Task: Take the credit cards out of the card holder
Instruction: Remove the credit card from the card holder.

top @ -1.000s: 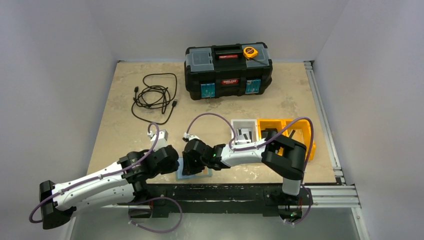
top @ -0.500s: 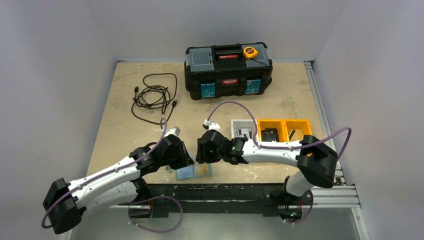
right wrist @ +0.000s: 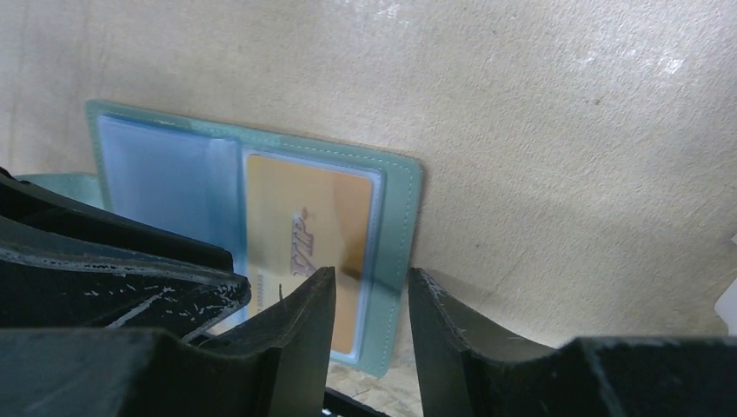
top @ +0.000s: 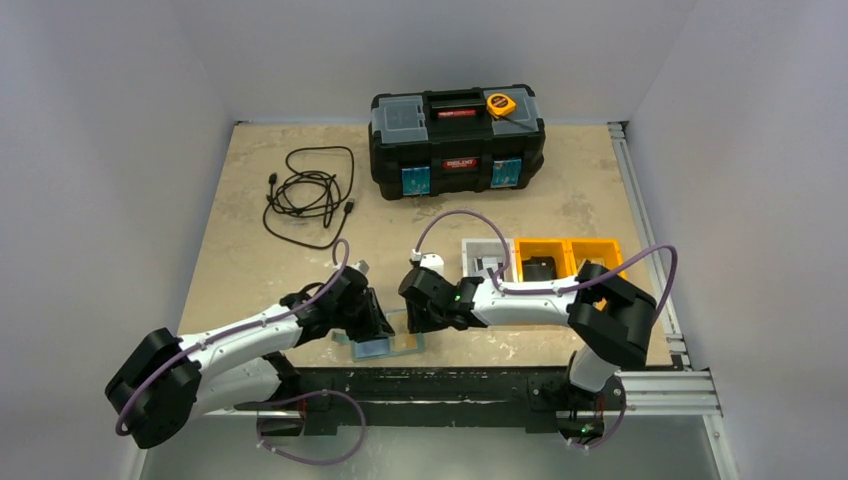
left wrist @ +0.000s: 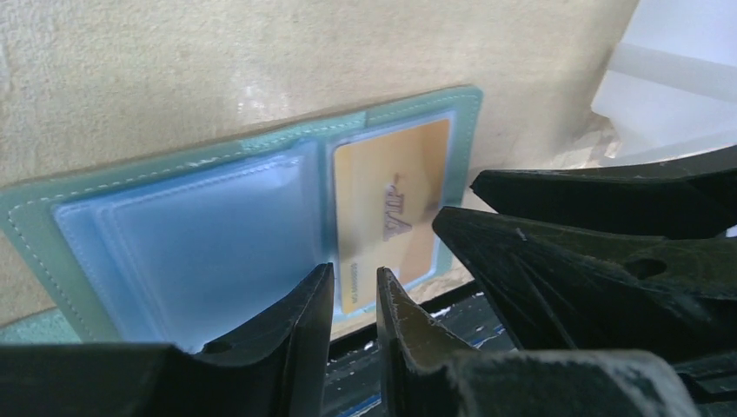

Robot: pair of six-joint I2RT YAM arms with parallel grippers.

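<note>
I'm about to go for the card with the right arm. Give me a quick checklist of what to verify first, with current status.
1. Teal-green bifold card holder lying open, pockets up: ok.
2. Tan-orange plastic card located: ok, inside the holder's right pocket.
3. Black card located: cannot tell, it shows in no view.
4. Right gripper free: ok, jaws apart and empty, above the holder's right edge.
5. Left gripper pinning the holder down: cannot tell; jaws narrowly apart near the centre fold, contact not visible.
6. Holder well back from the beige table's near edge: not ok, it lies right at that edge.
</note>
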